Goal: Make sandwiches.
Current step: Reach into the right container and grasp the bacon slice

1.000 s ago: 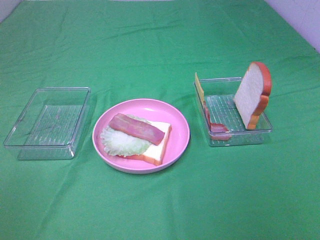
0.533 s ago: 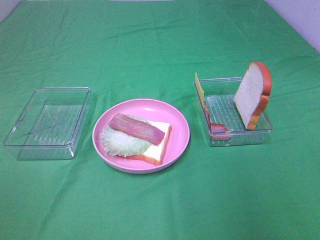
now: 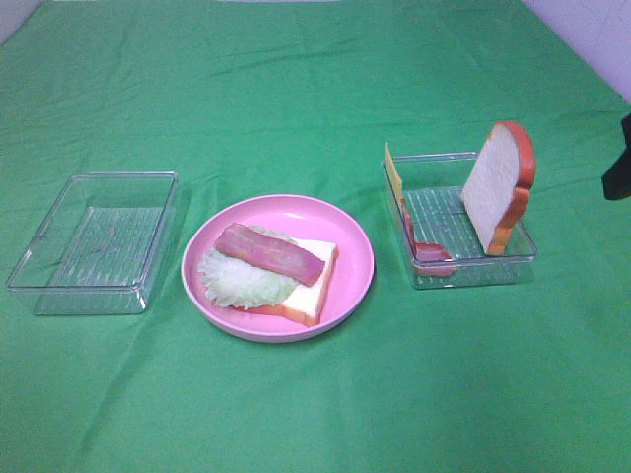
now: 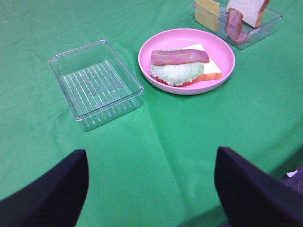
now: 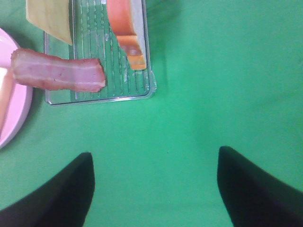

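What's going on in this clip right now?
Neither tool is holding anything. A half-built sandwich sits on the pink plate: a bread slice, lettuce over it, one bacon strip on top. The remaining parts wait in the clear container on the right: a second bread slice standing upright, a cheese square leaning at the wall, another bacon strip. The right tool hangs open above the green cloth beside that container. The left tool is open too, well short of the plate.

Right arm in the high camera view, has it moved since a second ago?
Yes. It was out of frame; now the right arm shows at the right edge, moving in toward the clear container with the bread slice.
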`<state>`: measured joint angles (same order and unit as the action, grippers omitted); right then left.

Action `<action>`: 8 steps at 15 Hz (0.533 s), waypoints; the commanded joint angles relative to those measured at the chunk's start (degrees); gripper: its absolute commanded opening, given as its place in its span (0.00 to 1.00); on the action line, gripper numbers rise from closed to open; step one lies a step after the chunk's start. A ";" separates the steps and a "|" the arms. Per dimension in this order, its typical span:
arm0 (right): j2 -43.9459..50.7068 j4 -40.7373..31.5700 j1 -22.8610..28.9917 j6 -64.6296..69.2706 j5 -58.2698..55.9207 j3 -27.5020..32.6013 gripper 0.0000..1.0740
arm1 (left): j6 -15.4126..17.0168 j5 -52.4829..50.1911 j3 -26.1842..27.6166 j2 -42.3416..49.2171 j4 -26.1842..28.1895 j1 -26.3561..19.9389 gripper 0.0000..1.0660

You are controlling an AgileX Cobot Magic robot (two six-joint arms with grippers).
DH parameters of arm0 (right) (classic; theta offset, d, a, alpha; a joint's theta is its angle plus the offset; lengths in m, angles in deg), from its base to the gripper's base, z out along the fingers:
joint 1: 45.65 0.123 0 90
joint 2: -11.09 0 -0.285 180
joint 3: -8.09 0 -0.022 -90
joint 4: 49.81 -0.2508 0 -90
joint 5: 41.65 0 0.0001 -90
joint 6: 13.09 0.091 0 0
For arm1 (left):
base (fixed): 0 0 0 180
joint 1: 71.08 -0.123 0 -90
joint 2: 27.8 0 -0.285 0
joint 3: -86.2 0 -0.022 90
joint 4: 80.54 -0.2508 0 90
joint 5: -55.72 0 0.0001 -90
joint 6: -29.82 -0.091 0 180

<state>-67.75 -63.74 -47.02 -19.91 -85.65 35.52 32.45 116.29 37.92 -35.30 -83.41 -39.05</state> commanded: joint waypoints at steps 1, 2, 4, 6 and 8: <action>-7.56 -3.32 -0.17 -2.64 -5.61 -7.85 0.64 | -0.11 -0.74 -0.40 1.20 0.00 0.11 0.67; -13.58 -5.39 0.00 -4.07 -8.37 -14.27 0.64 | -0.11 -0.74 -0.40 1.20 0.00 0.11 0.67; -17.30 -4.98 2.01 -4.07 -10.37 -18.45 0.64 | -0.11 -0.74 -0.40 1.20 0.00 0.11 0.67; -21.43 -2.98 8.19 -3.15 -11.86 -22.80 0.64 | -0.11 -0.74 -0.40 1.20 0.00 0.11 0.67; -24.81 -2.41 13.75 0.17 -12.03 -26.30 0.64 | -0.11 -0.74 -0.40 1.20 0.00 0.11 0.67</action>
<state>-92.10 -66.72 -33.90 -20.42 -97.28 9.73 32.45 116.23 37.92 -35.30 -83.41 -39.05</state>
